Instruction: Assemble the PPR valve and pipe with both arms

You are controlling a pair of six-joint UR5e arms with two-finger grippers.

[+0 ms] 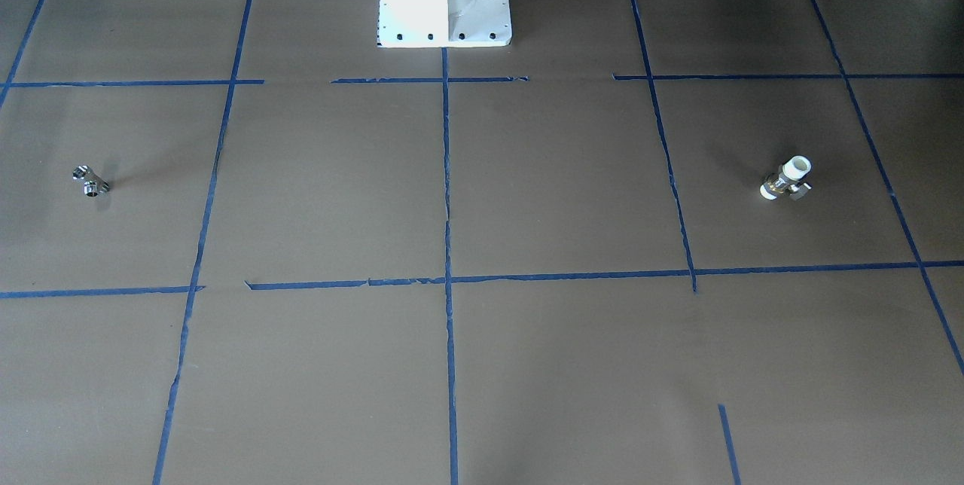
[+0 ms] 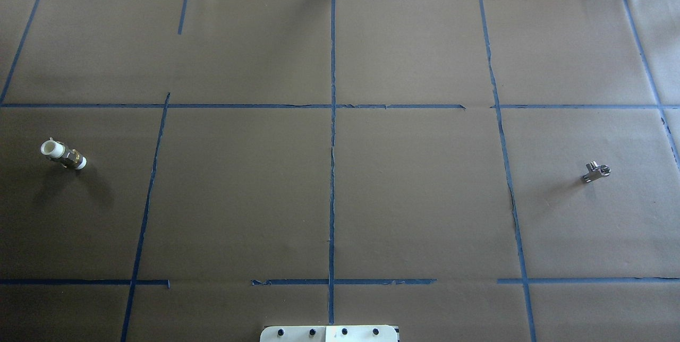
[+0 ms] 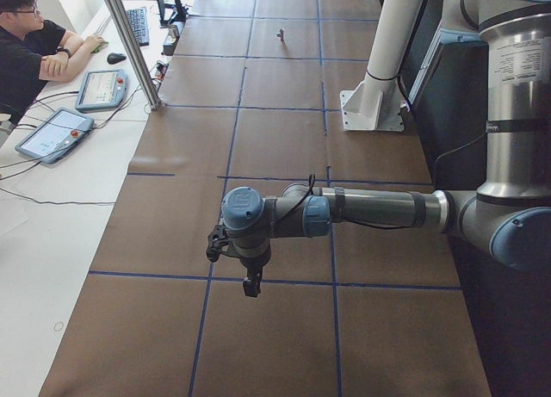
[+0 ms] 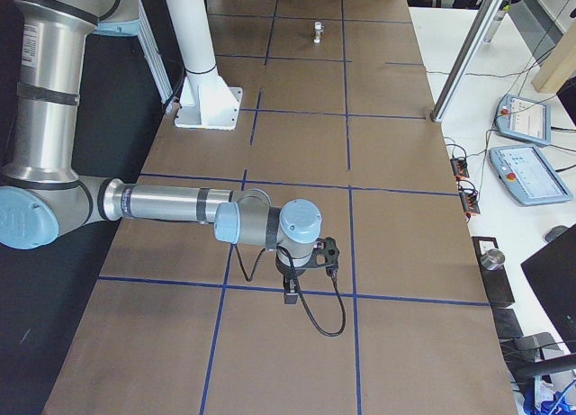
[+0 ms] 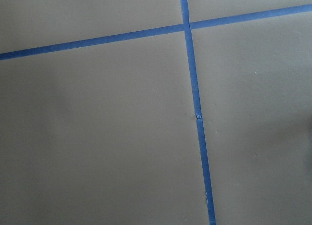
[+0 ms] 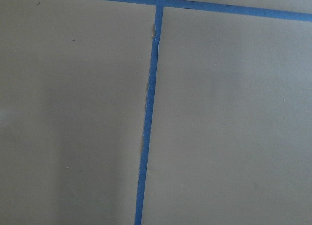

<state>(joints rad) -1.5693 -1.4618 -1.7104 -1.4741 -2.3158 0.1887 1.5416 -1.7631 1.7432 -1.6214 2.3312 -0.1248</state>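
Observation:
The PPR valve (image 1: 785, 178), with white ends and a metal middle, lies on the brown paper on my left side; it also shows in the overhead view (image 2: 63, 154) and far off in the exterior right view (image 4: 319, 29). The chrome pipe (image 1: 89, 181) lies on my right side, also in the overhead view (image 2: 596, 171) and far off in the exterior left view (image 3: 281, 34). My left gripper (image 3: 250, 284) and right gripper (image 4: 291, 293) show only in the side views, pointing down above the paper; I cannot tell if they are open or shut. Both wrist views show only paper and blue tape.
The white robot base (image 1: 444, 3) stands at the table's middle edge. Blue tape lines (image 2: 332, 172) divide the paper into squares. An operator (image 3: 30, 48), tablets (image 3: 53, 134) and a metal post (image 3: 129, 44) are at the far side of the table.

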